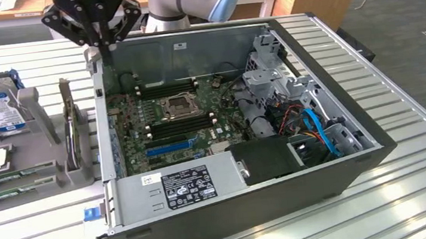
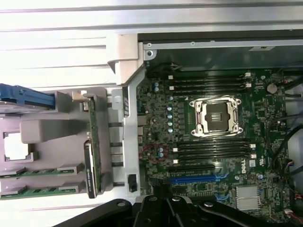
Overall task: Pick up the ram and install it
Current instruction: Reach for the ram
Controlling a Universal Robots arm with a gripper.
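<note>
Black gripper [image 1: 105, 46] shut tight, holding nothing, high over corner of open dark metal computer case [image 1: 247, 212]. Long thin green ram stick [image 1: 12, 175] slotted in grey plastic holder [image 1: 52, 174] beside it, likely for easy grabbing.

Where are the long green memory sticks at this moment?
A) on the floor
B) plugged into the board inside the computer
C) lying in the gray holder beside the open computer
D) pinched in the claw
C: both green memory sticks lie flat in the gray holder next to the computer case, and the claw hangs shut with nothing in it.
</note>
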